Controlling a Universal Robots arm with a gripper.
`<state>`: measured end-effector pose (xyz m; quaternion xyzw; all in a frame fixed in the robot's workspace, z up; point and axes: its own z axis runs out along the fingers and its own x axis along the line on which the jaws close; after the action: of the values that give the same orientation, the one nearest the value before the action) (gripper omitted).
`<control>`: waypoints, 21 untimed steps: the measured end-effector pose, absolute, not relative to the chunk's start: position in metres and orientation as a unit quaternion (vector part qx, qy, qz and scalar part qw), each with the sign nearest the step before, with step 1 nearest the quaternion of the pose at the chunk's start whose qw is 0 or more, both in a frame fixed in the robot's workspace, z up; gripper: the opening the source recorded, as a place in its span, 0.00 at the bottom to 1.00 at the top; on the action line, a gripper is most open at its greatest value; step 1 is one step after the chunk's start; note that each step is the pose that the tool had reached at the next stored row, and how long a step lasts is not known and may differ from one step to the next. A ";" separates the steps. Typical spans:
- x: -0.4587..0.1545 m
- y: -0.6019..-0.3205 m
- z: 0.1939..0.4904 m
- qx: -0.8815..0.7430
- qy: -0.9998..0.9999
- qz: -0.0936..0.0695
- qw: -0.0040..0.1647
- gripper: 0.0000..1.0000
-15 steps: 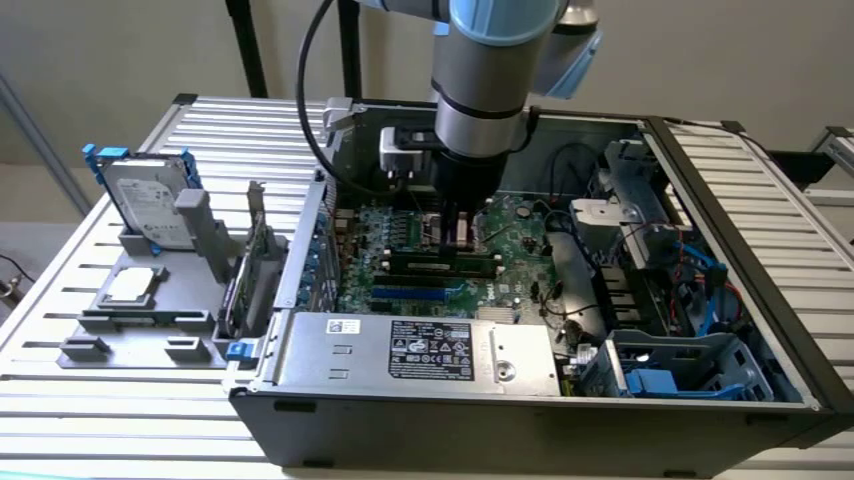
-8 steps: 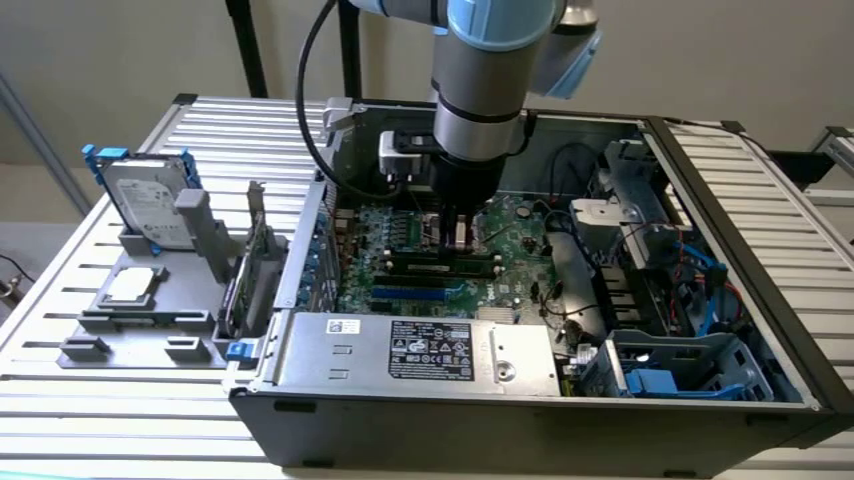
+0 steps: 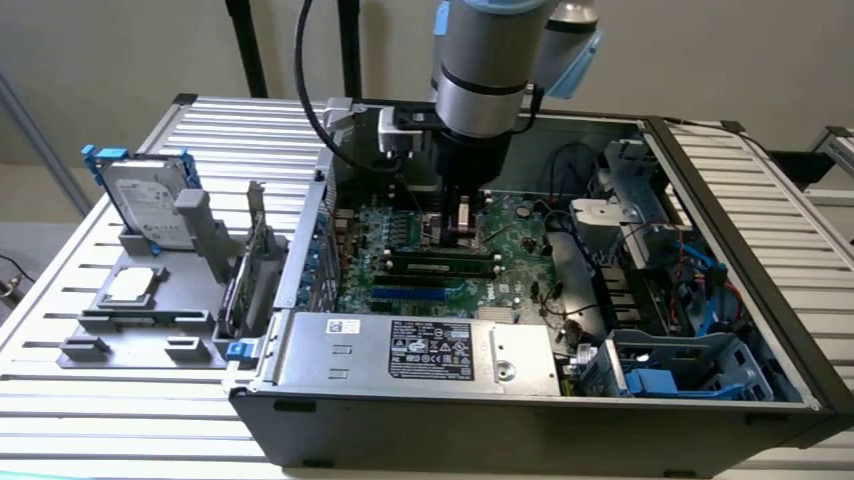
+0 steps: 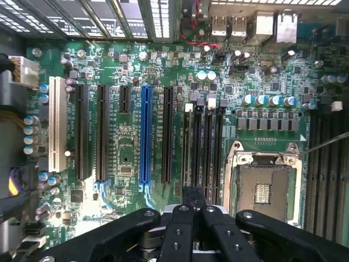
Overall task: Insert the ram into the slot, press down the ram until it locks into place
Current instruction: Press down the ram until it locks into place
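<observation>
In the exterior view the ram (image 3: 434, 267), a green stick with black chips, lies along the parallel black sockets on the motherboard (image 3: 514, 225); whether it is clipped in cannot be told. My gripper (image 3: 461, 232) hangs just above and behind it, inside the open case. In the wrist view the black fingertips (image 4: 193, 194) meet, with nothing visible between them, over the near ends of the memory sockets. The slot (image 4: 199, 147) is one of several alike, some with a pale clip at the far end.
A blue slot (image 4: 145, 136) and black expansion slots lie beside the memory sockets, and the square metal CPU socket (image 4: 262, 183) lies on their other side. The silver power supply (image 3: 427, 350) and case walls hem in the board. A hard drive (image 3: 140, 200) stands outside on a grey fixture.
</observation>
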<state>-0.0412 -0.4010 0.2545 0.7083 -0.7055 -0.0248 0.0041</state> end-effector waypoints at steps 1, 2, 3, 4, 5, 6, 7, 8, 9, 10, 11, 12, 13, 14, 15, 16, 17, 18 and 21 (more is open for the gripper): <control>-0.041 -0.401 0.259 0.708 -0.705 -0.025 0.004 0.10; -0.041 -0.401 0.264 0.708 -0.705 -0.025 0.004 0.10; -0.041 -0.401 0.268 0.708 -0.705 -0.025 0.004 0.10; -0.041 -0.401 0.270 0.708 -0.705 -0.025 0.004 0.10; -0.041 -0.401 0.270 0.708 -0.705 -0.025 0.004 0.10; -0.041 -0.401 0.270 0.708 -0.705 -0.025 0.004 0.10; -0.041 -0.401 0.270 0.708 -0.705 -0.025 0.004 0.10; -0.041 -0.401 0.270 0.708 -0.705 -0.025 0.004 0.10; -0.041 -0.401 0.270 0.708 -0.705 -0.025 0.004 0.10; -0.041 -0.401 0.270 0.708 -0.705 -0.025 0.004 0.10; -0.041 -0.401 0.270 0.708 -0.705 -0.025 0.004 0.10; -0.041 -0.401 0.270 0.708 -0.705 -0.025 0.004 0.10; -0.041 -0.401 0.270 0.708 -0.705 -0.025 0.004 0.10; -0.041 -0.401 0.270 0.708 -0.705 -0.025 0.004 0.10; -0.041 -0.401 0.270 0.708 -0.705 -0.025 0.004 0.10; -0.041 -0.401 0.270 0.708 -0.705 -0.025 0.004 0.10; -0.041 -0.401 0.270 0.708 -0.705 -0.025 0.004 0.10; -0.041 -0.401 0.270 0.708 -0.705 -0.025 0.004 0.10; -0.041 -0.401 0.270 0.708 -0.705 -0.025 0.004 0.10</control>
<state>-0.0412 -0.4010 0.2704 0.7083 -0.7054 -0.0249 0.0042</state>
